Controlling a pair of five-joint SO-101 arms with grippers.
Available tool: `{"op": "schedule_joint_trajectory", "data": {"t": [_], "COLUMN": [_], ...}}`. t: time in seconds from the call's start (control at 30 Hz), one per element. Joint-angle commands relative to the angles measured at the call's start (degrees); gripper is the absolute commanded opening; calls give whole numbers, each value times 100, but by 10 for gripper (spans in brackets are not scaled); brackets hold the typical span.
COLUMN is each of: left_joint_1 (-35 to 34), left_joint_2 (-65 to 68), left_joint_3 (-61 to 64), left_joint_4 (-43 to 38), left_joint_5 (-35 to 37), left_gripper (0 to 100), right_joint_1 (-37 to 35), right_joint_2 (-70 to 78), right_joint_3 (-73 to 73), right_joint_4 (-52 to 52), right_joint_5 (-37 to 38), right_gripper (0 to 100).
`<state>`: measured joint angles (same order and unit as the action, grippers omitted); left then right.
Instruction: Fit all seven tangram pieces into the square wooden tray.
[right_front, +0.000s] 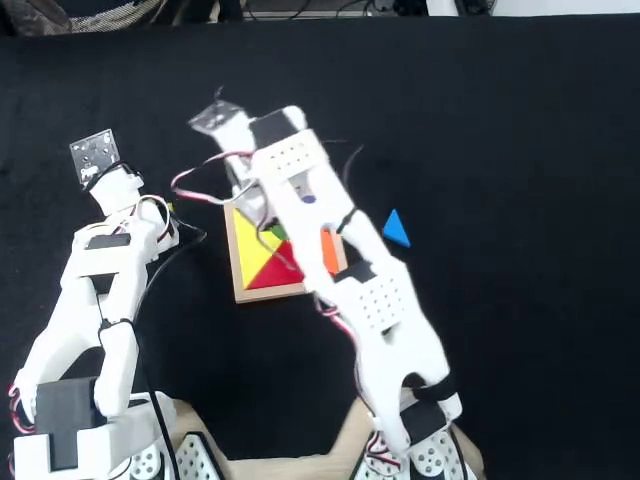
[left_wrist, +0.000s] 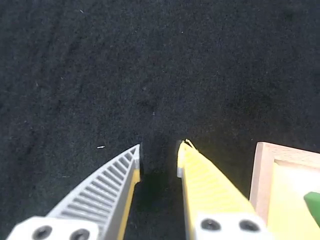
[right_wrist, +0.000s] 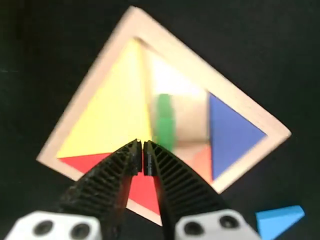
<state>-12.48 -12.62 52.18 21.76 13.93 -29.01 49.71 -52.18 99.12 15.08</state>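
Observation:
The square wooden tray lies mid-table. It holds a yellow triangle, a red triangle, a dark blue triangle, an orange piece and a green piece on a patch of bare wood. A light blue triangle lies on the cloth to the right of the tray. My right gripper hangs above the tray, shut with nothing in it. My left gripper is open and empty over the cloth just left of the tray rim.
Black cloth covers the table all around. The right arm crosses over the tray's right side and hides part of it from above. The left arm stands at the left. A table edge shows at the front.

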Motion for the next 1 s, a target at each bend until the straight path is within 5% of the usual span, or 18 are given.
{"op": "schedule_joint_trajectory", "data": {"t": [0.0, 0.27, 0.6, 0.97], "left_joint_1": [57, 75, 66, 84], "left_joint_2": [-26, -26, -26, -26], "left_joint_3": [-259, -180, -180, -180], "left_joint_4": [-141, -273, -281, -281], "left_joint_5": [35, 26, 26, 0], "left_gripper": [133, 132, 132, 131], "right_joint_1": [255, -88, -123, -149], "right_joint_2": [-84, -57, 558, 637], "right_joint_3": [-57, -444, -541, -541], "right_joint_4": [35, -18, -1275, -659], "right_joint_5": [141, 141, 492, 545], "right_gripper": [11, 11, 11, 11]}}
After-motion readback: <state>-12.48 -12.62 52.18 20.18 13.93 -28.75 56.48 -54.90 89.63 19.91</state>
